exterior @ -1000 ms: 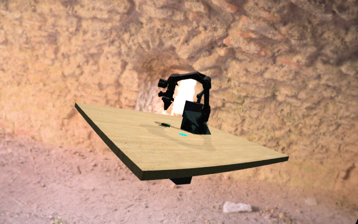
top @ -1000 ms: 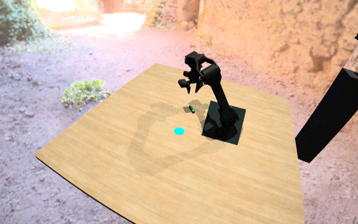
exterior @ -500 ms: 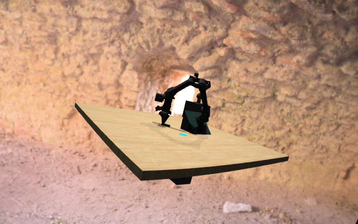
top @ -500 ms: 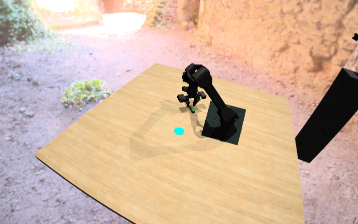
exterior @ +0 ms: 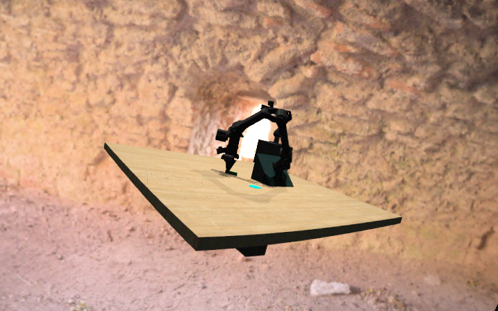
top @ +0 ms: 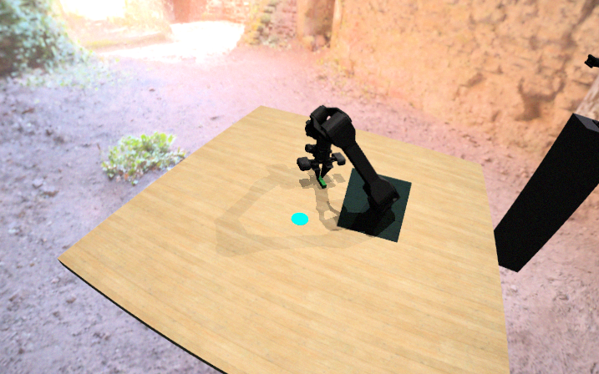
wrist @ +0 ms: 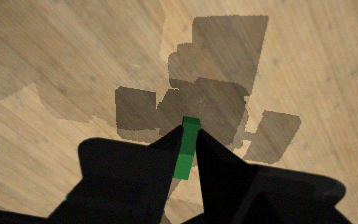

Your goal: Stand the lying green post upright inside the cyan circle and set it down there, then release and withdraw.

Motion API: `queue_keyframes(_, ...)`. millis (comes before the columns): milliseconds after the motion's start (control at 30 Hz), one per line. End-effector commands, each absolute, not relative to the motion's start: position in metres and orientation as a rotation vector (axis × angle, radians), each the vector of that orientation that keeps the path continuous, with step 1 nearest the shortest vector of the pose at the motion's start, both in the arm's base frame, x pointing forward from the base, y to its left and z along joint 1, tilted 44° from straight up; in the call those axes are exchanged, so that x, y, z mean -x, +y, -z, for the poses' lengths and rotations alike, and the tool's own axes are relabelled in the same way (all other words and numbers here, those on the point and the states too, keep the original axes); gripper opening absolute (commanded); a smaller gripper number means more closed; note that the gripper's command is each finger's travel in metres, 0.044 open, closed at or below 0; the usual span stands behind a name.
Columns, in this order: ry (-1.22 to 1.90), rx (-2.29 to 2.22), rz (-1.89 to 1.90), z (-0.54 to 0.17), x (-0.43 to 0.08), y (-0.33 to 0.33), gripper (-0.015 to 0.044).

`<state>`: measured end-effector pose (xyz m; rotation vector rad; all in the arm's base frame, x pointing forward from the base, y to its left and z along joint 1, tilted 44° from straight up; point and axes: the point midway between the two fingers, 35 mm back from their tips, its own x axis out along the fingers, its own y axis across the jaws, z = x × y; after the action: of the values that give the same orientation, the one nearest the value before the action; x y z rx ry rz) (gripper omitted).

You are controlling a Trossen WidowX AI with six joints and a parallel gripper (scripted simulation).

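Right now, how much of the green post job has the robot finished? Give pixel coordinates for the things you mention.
Only the start looks done: the gripper (top: pixel 322 177) (exterior: pixel 228 172) (wrist: pixel 189 130) has reached the green post (top: pixel 322 182) (exterior: pixel 233 173) (wrist: pixel 184 159) and its fingers are shut on one end. The post is in hand but lying down. Still left: stand it up inside the cyan circle (top: pixel 299 219) (exterior: pixel 255 187), which has no post on it, let go and back away.
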<state>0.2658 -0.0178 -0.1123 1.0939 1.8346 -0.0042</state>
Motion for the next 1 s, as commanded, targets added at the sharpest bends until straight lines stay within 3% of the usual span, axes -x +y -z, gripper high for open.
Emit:
queue_keyframes(0, 1.824, -1.085, 0.003, 0.105, -0.271, -0.028, 0.0023)
queue_keyframes(967, 1.825, -1.083, 0.006, 0.037, -0.281, -0.089, 0.0023)
